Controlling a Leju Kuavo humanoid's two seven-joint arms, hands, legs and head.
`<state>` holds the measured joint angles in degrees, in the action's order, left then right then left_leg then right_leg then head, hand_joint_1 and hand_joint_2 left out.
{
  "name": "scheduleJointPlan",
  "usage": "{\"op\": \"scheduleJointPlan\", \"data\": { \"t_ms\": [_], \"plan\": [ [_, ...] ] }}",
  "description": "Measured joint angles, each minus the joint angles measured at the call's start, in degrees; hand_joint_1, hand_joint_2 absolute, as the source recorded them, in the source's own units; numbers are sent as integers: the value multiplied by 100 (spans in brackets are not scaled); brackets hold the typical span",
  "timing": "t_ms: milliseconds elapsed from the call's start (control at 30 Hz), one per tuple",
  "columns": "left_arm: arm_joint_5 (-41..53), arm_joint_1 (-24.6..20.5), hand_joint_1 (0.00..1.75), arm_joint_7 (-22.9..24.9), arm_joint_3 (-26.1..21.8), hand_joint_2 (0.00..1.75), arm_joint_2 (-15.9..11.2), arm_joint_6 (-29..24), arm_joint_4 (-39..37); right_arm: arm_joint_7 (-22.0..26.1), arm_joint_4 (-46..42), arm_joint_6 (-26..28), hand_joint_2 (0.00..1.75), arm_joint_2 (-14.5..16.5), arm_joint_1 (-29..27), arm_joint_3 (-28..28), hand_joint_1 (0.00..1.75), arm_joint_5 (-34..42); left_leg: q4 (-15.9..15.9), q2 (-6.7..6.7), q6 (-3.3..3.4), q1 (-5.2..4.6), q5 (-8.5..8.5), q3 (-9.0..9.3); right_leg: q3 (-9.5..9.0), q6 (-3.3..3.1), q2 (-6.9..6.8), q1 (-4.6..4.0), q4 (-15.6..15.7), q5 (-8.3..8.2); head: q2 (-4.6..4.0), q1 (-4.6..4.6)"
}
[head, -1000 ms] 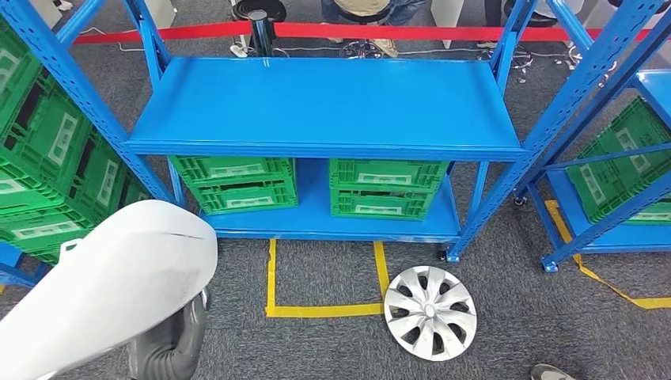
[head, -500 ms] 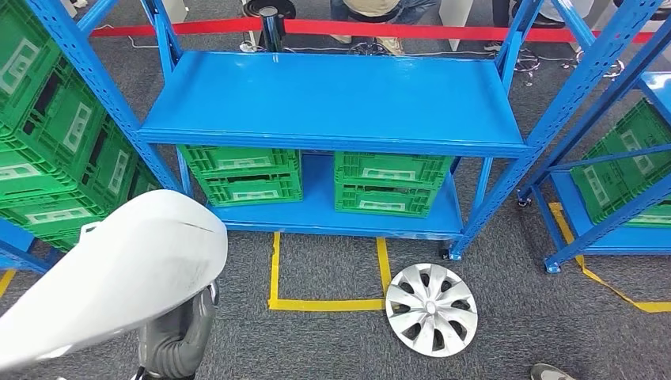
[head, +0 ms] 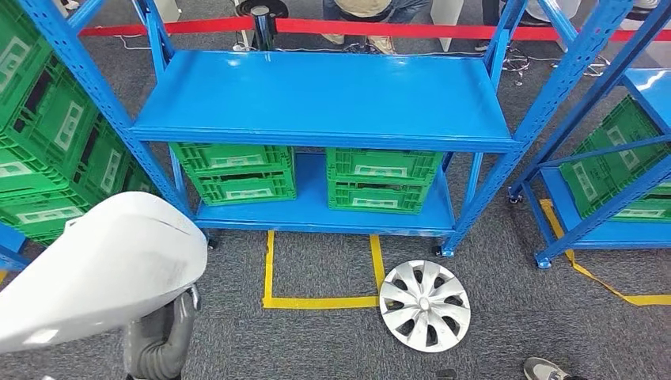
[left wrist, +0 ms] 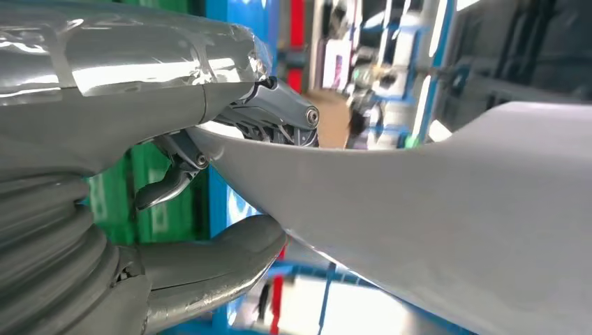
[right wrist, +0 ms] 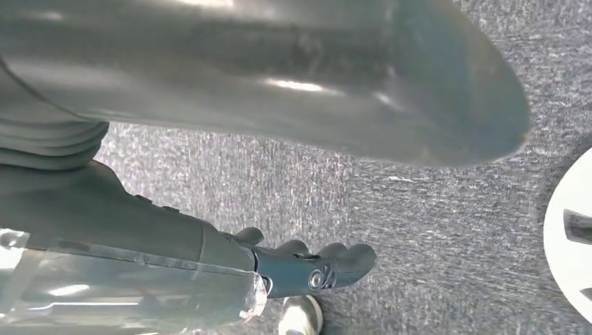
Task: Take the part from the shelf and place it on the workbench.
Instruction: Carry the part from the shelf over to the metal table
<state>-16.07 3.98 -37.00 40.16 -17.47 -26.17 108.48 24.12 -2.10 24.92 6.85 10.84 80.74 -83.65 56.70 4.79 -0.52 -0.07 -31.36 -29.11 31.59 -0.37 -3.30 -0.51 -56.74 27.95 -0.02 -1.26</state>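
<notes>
The part (head: 95,269) is a large, smooth white curved panel at the lower left of the head view, held in the air over the grey carpet. In the left wrist view my left hand (left wrist: 209,139) grips the part (left wrist: 447,209) by its edge, dark fingers on one face and the thick thumb (left wrist: 223,258) on the other. My right hand (right wrist: 307,269) hangs over the carpet, its dark fingers stretched out with nothing in them. The blue shelf (head: 324,99) stands ahead with a bare top board.
Four green crates (head: 233,170) (head: 384,178) sit on the shelf's lower board; more green crates (head: 47,150) fill racks to the left and right. A silver hubcap (head: 425,305) lies on the floor beside yellow tape (head: 320,301). A red barrier (head: 380,30) and a person's shoe (head: 542,368) are near.
The whole picture has shifted a little, so the camera has moved. The part stays held at the lower left, now slightly higher and further left in the picture.
</notes>
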Motion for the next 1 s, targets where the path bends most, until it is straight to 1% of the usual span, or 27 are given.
{"op": "scheduleJointPlan", "data": {
  "t_ms": [67,100,133,167,200,233,267,300,333,367,433,467,500,567,600,633,667,700,733,767,800,833,867,900,933,967,1000],
  "plan": [
    [55,25,175,0,-84,175,37,-37,-1,21,-1,11,0,-11,0,-1,0,1,-12,-138,78,-7,41,-47,11,47,-114,3,-17,12,1,10],
    [66,33,175,0,-116,175,50,-51,1,32,-1,17,0,-18,3,-1,0,-2,-16,-220,119,-2,69,-66,24,82,-95,16,-64,70,1,20],
    [69,35,175,0,-145,175,66,-52,2,39,-1,24,0,-24,5,0,0,-13,-22,-297,165,7,102,-85,67,119,-26,31,-199,190,0,32],
    [70,36,175,0,-171,175,89,-47,3,43,0,32,0,-32,4,1,0,-25,-26,-374,204,17,132,-105,158,156,78,45,-461,378,0,56],
    [71,40,175,0,-196,175,112,-39,3,45,1,40,0,-38,-1,1,0,-39,-25,-453,231,15,153,-128,286,179,182,55,-824,598,-1,94],
    [75,49,175,0,-217,175,134,-30,4,45,1,45,0,-41,-5,2,0,-50,-22,-531,249,10,173,-149,436,188,240,60,-1226,797,-1,133],
    [81,62,175,0,-234,175,152,-25,4,45,2,49,0,-47,-8,1,0,-54,-20,-611,258,1,190,-166,553,185,270,61,-1543,917,-1,164],
    [87,80,175,0,-252,175,166,-16,4,45,2,51,0,-50,-8,1,0,-56,-18,-689,261,-10,203,-176,590,169,287,58,-1671,920,-1,192],
    [94,97,175,0,-270,175,179,-4,5,45,2,52,0,-53,-6,0,0,-56,-17,-763,260,-22,214,-179,531,141,306,53,-1575,810,-1,212],
    [99,111,175,0,-289,175,195,9,8,45,1,52,0,-56,-1,-1,0,-55,-17,-830,256,-34,220,-174,378,100,347,46,-1261,606,-1,233],
    [107,129,175,0,-330,175,228,40,24,45,2,52,0,-73,8,-1,0,-55,-14,-943,240,-49,231,-175,17,-4,538,36,-461,226,0,259],
    [109,136,175,0,-349,175,243,54,32,45,6,52,0,-82,10,-1,0,-56,-9,-986,223,-51,240,-193,-103,-43,622,32,-182,134,1,264],
    [116,147,175,0,-366,175,258,65,38,44,10,52,0,-94,12,0,0,-56,-6,-1027,196,-47,254,-222,-159,-67,671,29,-36,116,1,268],
    [156,177,175,-1,-397,175,279,74,52,43,20,51,0,-100,13,1,0,-56,-7,-1088,131,-48,284,-279,-174,-77,617,38,50,119,0,277],
    [187,199,175,-1,-417,175,286,71,66,43,25,50,0,-99,17,1,0,-60,13,-1002,102,-58,262,-304,-179,-84,569,53,90,98,-1,280],
    [217,213,175,-1,-439,175,289,68,83,44,29,47,0,-99,17,0,0,-67,100,-845,73,-63,179,-350,-183,-95,518,68,128,72,0,255],
    [242,222,175,-2,-461,175,292,66,99,47,33,43,0,-101,15,-1,0,-76,307,-673,42,-56,23,-446,-186,-107,458,82,162,49,1,221],
    [260,233,175,-2,-478,175,299,64,110,52,36,38,0,-107,7,0,0,-86,624,-505,9,-32,-178,-587,-183,-117,400,82,171,38,1,185],
    [274,242,175,-2,-492,175,307,64,117,59,36,33,0,-115,-6,0,0,-95,1013,-447,-30,4,-380,-763,-173,-122,335,81,172,36,1,147],
    [285,258,175,-2,-504,175,315,64,120,65,37,28,0,-121,-19,0,0,-101,1357,-447,-66,39,-518,-917,-165,-121,264,81,170,35,1,127],
    [291,273,175,-2,-514,175,321,64,120,69,38,25,0,-125,-27,0,0,-104,1547,-453,-98,67,-550,-997,-160,-117,195,83,167,36,1,112],
    [296,285,175,-2,-524,175,323,64,123,73,41,21,0,-128,-28,-1,0,-107,1523,-449,-125,91,-471,-968,-157,-107,129,86,161,39,1,98],
    [309,292,175,-2,-534,175,325,60,131,80,44,14,0,-129,-24,0,0,-116,1265,-414,-145,108,-296,-816,-157,-90,69,91,148,46,0,85],
    [342,297,175,-2,-546,175,327,36,145,100,48,-3,0,-132,-16,1,0,-139,870,-295,-156,117,-100,-589,-159,-64,16,92,125,60,0,68],
    [392,296,175,-1,-558,175,329,-11,162,135,50,-30,0,-134,-7,1,0,-181,489,-160,-154,104,36,-382,-154,-27,-29,80,90,81,0,38],
    [452,296,175,-1,-568,175,334,-75,185,182,51,-62,0,-137,4,1,0,-237,211,-52,-129,91,117,-236,-149,11,-70,68,58,99,0,15],
    [509,298,175,-2,-575,175,338,-146,207,230,51,-96,0,-139,16,0,0,-287,74,18,-96,73,132,-176,-144,46,-112,54,34,112,0,7]
  ]
}}
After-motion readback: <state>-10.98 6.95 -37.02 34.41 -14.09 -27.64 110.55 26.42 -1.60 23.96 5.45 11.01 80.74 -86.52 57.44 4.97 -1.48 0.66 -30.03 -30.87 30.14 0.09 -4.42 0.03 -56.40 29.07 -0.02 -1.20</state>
